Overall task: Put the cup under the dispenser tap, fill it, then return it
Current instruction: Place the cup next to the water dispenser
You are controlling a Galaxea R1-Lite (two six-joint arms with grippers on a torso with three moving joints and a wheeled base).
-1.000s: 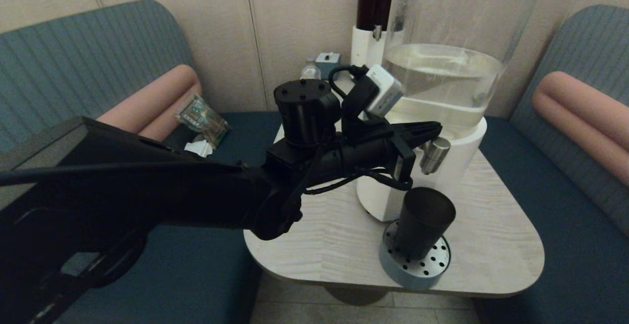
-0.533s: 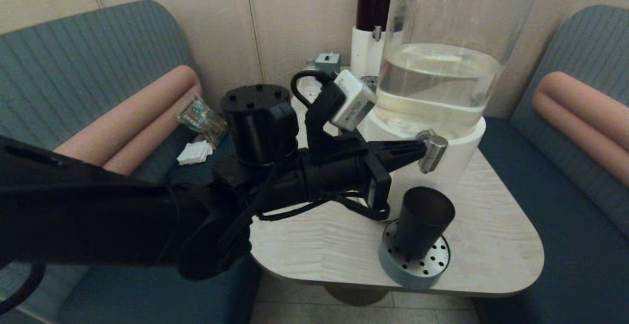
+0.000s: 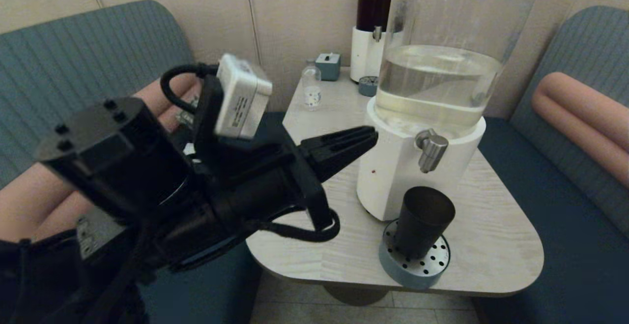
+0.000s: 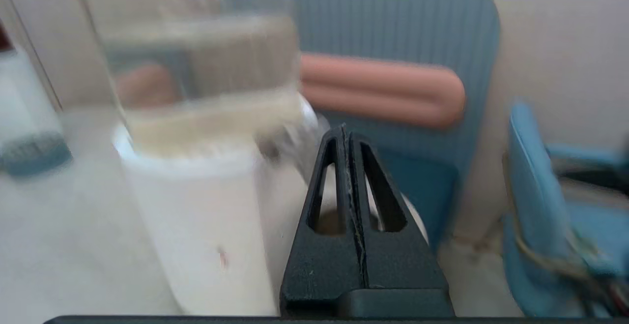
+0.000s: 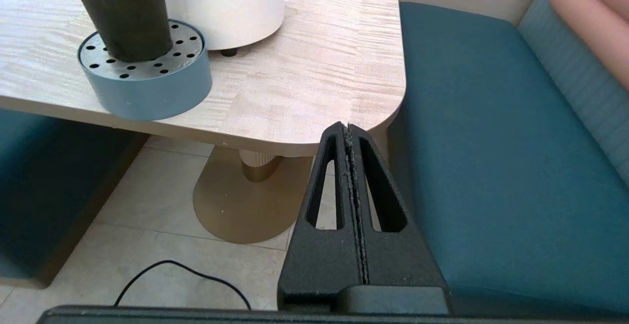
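Note:
The dark tapered cup [image 3: 422, 220] stands upright on the round perforated drip tray [image 3: 415, 265], directly below the brushed-steel tap [image 3: 431, 148] of the big clear-tank dispenser [image 3: 432, 88]. In the right wrist view the cup [image 5: 118, 9] shows on the same drip tray [image 5: 147, 83]. My left gripper [image 3: 371, 134] is shut and empty, raised left of the dispenser and well clear of the tap. In the left wrist view this left gripper [image 4: 344, 130] points just right of the tap, toward the teal bench beyond. My right gripper [image 5: 346, 127] is shut, parked low off the table's near right corner.
A dark-liquid dispenser [image 3: 373, 24], a small clear bottle [image 3: 311, 88] and a small blue box [image 3: 328, 64] stand at the back of the table [image 3: 491, 245]. Teal benches [image 3: 565, 225] with pink bolsters flank the table on both sides.
My left arm has drawn back to the left, away from the tap, and risen toward the head camera. The cup stays on the drip tray.

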